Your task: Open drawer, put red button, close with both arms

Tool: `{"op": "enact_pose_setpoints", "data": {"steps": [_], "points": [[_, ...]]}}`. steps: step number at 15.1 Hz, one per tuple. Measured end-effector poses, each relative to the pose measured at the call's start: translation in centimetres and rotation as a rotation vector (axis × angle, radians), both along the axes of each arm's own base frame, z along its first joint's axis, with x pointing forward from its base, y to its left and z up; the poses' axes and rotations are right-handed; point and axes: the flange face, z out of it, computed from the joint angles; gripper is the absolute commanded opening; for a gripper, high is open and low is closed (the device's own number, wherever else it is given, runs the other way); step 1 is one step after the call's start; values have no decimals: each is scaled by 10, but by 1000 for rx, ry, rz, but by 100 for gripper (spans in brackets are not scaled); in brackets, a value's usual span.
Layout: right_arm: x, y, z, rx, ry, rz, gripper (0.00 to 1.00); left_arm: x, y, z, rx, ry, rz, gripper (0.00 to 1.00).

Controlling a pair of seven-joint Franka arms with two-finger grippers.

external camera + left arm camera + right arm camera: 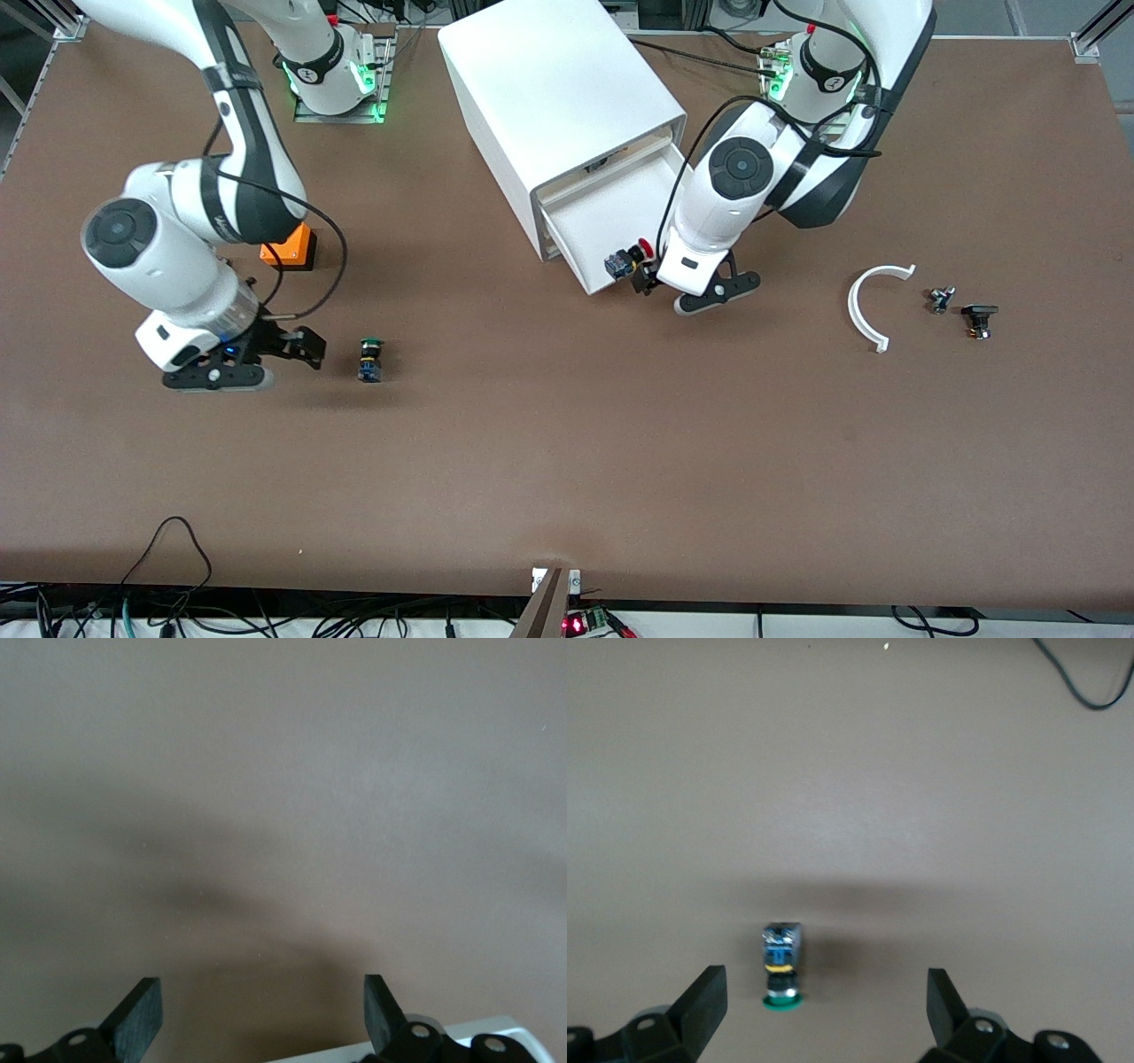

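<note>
Where the drawer (pixel 611 217) stands open: red button (pixel 631 260) beside left gripper (pixel 651 283).

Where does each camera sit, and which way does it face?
Front view: high across the table, facing the robots; left arm and right arm show.
Left wrist view: on that wrist, facing the table; the left gripper shows.
Right wrist view: on that wrist, facing the green button; the right gripper shows.
Shared: front and right wrist views, the green button.
</note>
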Motion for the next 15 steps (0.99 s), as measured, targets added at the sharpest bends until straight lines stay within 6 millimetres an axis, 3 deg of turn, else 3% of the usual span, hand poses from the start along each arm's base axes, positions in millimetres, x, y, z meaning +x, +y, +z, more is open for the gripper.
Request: {"op": "enact_pose_setpoints", "data": {"steps": [5,10,15], "points": [[-35,-16,58,37,-3,2,100,-22,-10,-17,-4,-4,10,100],[-74,-37,125,73,58,-14,100,-43,-27,-19,-2,18,-20,100],[-81,-37,189,75,97,0,100,-77,-60,-19,-14,71,11,100]]}}
